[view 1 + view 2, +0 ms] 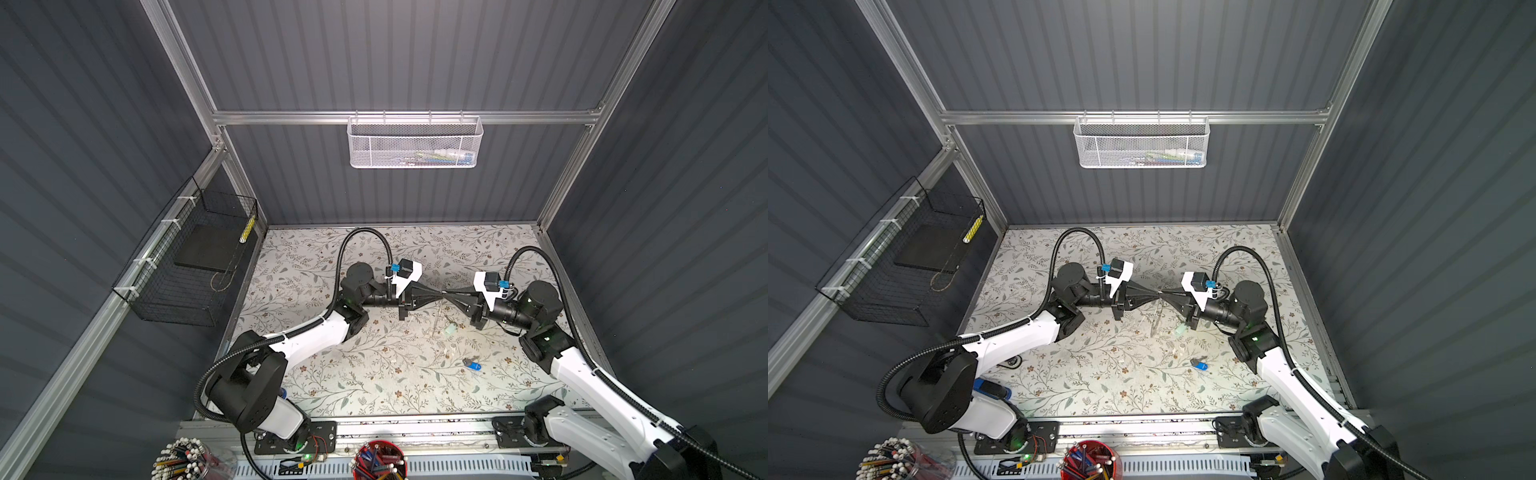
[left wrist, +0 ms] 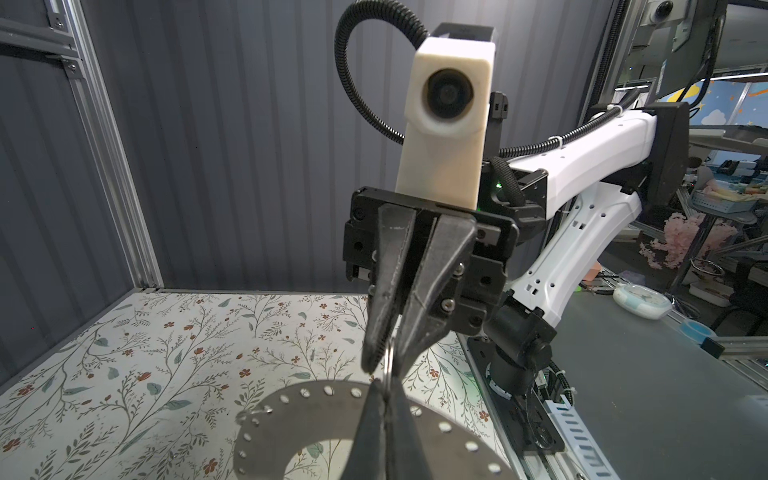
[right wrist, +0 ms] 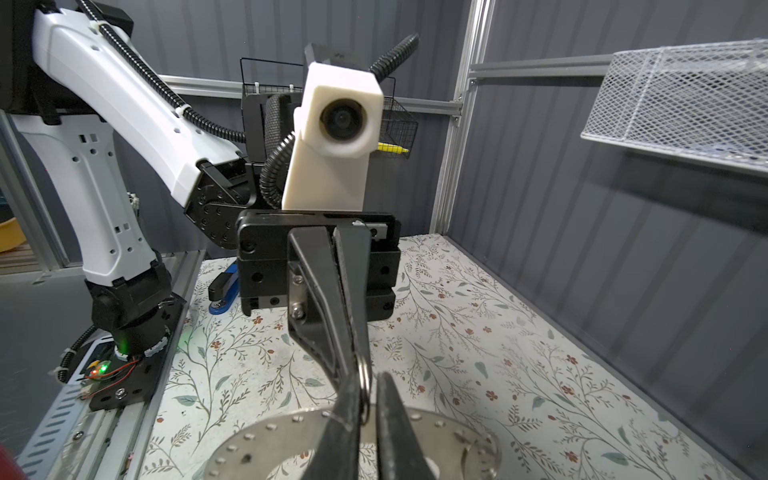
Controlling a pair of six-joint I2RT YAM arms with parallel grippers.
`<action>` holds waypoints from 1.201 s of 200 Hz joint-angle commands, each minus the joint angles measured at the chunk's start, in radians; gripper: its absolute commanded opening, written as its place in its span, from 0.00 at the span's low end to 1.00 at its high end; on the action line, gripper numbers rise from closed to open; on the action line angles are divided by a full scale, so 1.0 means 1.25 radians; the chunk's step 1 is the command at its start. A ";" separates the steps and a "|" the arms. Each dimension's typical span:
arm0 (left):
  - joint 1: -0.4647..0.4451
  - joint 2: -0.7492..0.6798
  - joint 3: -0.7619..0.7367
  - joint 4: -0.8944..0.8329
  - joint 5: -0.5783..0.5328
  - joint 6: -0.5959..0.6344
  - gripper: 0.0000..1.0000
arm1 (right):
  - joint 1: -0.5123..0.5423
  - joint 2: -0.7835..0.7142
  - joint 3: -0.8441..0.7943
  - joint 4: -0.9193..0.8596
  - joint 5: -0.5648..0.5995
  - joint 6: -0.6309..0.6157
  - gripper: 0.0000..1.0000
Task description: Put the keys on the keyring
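Observation:
Both grippers meet tip to tip above the middle of the table. The keyring is a thin metal loop (image 2: 388, 365) (image 3: 365, 388), with a wide flat grey perforated band (image 2: 291, 419) (image 3: 266, 436) hanging under it. My left gripper (image 2: 386, 388) (image 1: 439, 296) is shut on the loop. My right gripper (image 3: 370, 380) (image 1: 447, 295) is closing round the same loop, which lies against one finger. Both keys lie on the floral table (image 1: 332, 374) below and in front. One has a mint-green tag (image 1: 449, 329) (image 1: 1180, 329), the other a blue tag (image 1: 472, 365) (image 1: 1200, 365).
A blue-and-black stapler (image 1: 992, 388) (image 3: 222, 291) lies by the left arm's base. A white mesh basket (image 1: 413, 143) hangs on the back wall and a black wire basket (image 1: 187, 266) on the left wall. Pencil cups (image 1: 183, 461) (image 1: 380, 459) stand at the front rail.

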 commanded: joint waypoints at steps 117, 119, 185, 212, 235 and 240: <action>0.101 -0.053 0.079 -0.458 -0.224 0.288 0.60 | -0.001 -0.100 -0.084 -0.102 0.073 -0.455 0.00; 0.102 -0.051 0.079 -0.457 -0.226 0.290 0.60 | 0.000 -0.100 -0.088 -0.100 0.073 -0.466 0.00; 0.102 -0.024 0.113 -0.528 -0.258 0.427 0.59 | 0.011 -0.098 -0.097 -0.173 0.101 -0.734 0.00; 0.097 -0.025 0.122 -0.545 -0.262 0.433 0.57 | 0.013 -0.096 -0.091 -0.193 0.102 -0.754 0.00; 0.055 -0.028 0.145 -0.610 -0.276 0.509 0.56 | 0.014 -0.090 -0.087 -0.194 0.108 -0.736 0.00; 0.042 -0.028 0.153 -0.632 -0.286 0.534 0.55 | 0.013 -0.091 -0.088 -0.193 0.107 -0.732 0.00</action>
